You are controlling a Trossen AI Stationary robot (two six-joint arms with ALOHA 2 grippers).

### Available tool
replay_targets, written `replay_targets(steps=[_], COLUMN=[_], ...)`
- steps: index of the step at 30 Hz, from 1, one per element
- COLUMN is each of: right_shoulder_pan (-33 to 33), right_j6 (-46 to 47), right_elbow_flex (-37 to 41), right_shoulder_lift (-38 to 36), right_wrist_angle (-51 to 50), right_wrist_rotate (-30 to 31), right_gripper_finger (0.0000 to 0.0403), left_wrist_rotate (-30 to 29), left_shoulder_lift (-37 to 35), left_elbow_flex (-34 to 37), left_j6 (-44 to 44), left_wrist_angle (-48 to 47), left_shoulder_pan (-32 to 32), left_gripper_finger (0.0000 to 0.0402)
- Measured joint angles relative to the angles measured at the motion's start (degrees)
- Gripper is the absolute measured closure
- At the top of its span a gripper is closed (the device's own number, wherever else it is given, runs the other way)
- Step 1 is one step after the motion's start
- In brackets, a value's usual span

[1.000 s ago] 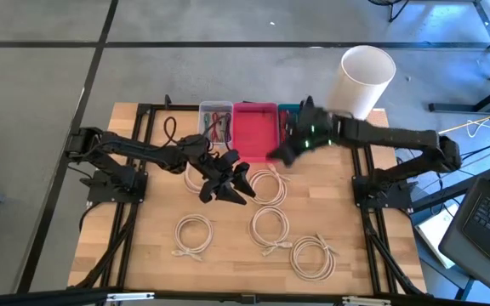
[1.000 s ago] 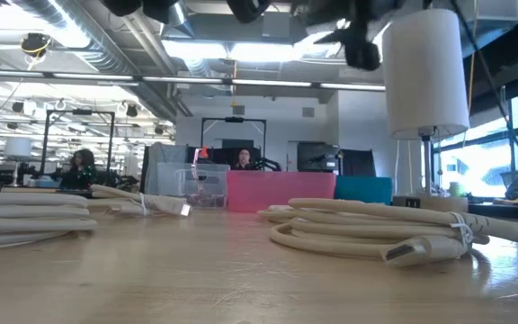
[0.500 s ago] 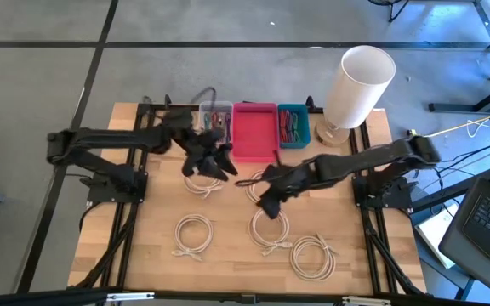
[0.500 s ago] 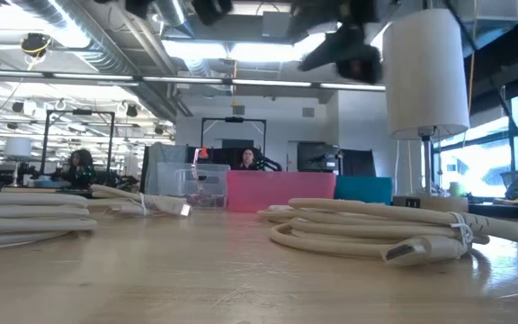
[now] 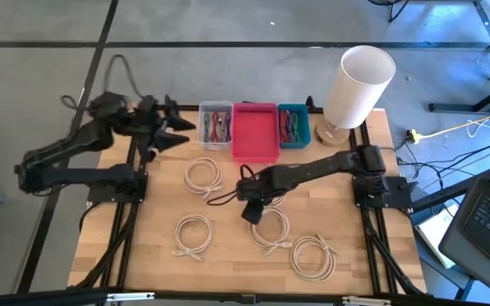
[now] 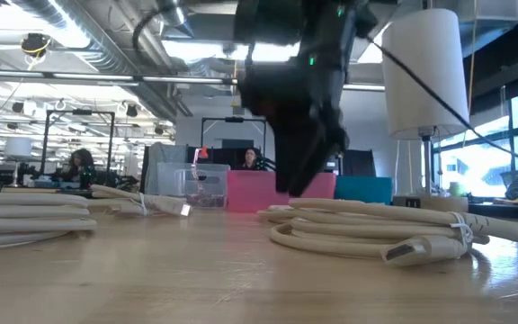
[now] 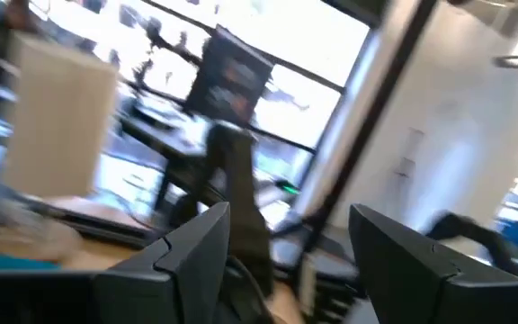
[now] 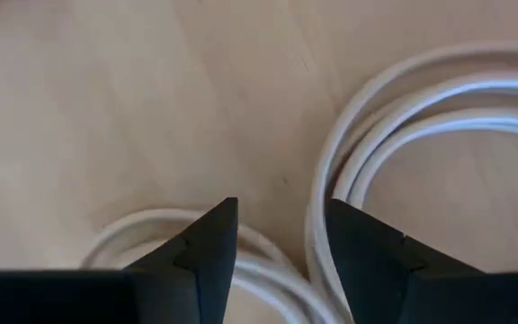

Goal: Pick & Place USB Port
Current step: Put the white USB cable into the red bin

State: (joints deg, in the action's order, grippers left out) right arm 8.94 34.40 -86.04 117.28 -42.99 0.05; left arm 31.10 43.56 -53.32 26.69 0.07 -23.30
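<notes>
Change shows on both sides over the last second. Left gripper (image 5: 170, 129) was high over the cables near the table's middle; it has now swung back and up to the far left corner, beside the clear bin (image 5: 216, 125), with its fingers spread and nothing between them. That arm looks to be out of the job for now.

Cables lie on the wood in white coils: one (image 5: 202, 176) below the clear bin, one (image 5: 192, 234) nearer the front edge, one (image 5: 272, 229) in the middle and one (image 5: 313, 257) toward the front right. None sits in the pink tray (image 5: 254, 132) or the teal bin (image 5: 293, 125) from this pass.

Right gripper (image 5: 252, 211) has left the bins, crossed toward the middle and come down close to the table at the edge of the middle coil. Its wrist camera shows the fingers parted, bare wood in the gap and cable loops curving just beside the tips, so nothing is held. My reading is that a fresh pick is starting, with the grasp not yet made.
</notes>
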Motion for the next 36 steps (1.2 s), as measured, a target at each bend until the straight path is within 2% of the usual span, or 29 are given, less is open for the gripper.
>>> replay_targets(steps=[4, 8, 10, 14, 17, 22, 26, 30, 33, 36], right_shoulder_pan=[-1.0, -1.6, -1.7, -1.8, -0.7, 3.6, 8.1, 10.6, 9.9, 6.8], right_j6=[-0.6, -0.4, -0.1, 1.4, 4.0, 10.9, 18.4, 21.1, 19.0, 10.2], right_elbow_flex=[0.0, -0.3, -0.3, -0.1, 0.2, 0.0, 0.0, 0.0, -0.8, -4.5], right_shoulder_lift=[3.5, 5.6, 5.8, 4.7, 2.2, -6.3, -14.6, -21.8, -25.9, -26.8], right_wrist_angle=[0.0, 0.5, 0.3, 0.1, -1.5, -4.6, -5.1, -1.9, 3.2, 6.2], right_wrist_rotate=[0.3, -0.6, -0.9, -1.6, -2.2, -1.0, 4.5, 14.0, 21.6, 26.1], right_gripper_finger=[0.023, 0.0245, 0.0273, 0.037, 0.0374, 0.0374, 0.0374, 0.0374, 0.0374, 0.0374], left_wrist_rotate=[-5.0, -6.0, -6.0, -6.0, -6.0, -6.0, -6.0, -6.8, -9.6, -12.3], left_shoulder_lift=[-4.4, -6.4, -6.8, -6.8, -6.7, -6.4, -6.3, -6.2, -6.2, -6.2], left_elbow_flex=[0.0, 0.0, 0.0, 0.0, 0.0, 0.0, 0.0, 0.0, 0.0, 0.0], left_j6=[-2.3, -2.5, -2.5, -2.5, -2.5, -2.5, -1.2, -2.7, -3.8, -3.9], left_wrist_angle=[-2.5, -3.5, -3.6, -3.7, -3.7, -3.8, -3.8, -4.0, -5.8, -7.9], left_shoulder_pan=[-0.2, -0.2, -0.2, -0.2, -0.2, -0.2, -0.2, -0.2, -0.2, -0.2], left_gripper_finger=[0.018, 0.018, 0.018, 0.018, 0.018, 0.018, 0.018, 0.018, 0.018, 0.018])
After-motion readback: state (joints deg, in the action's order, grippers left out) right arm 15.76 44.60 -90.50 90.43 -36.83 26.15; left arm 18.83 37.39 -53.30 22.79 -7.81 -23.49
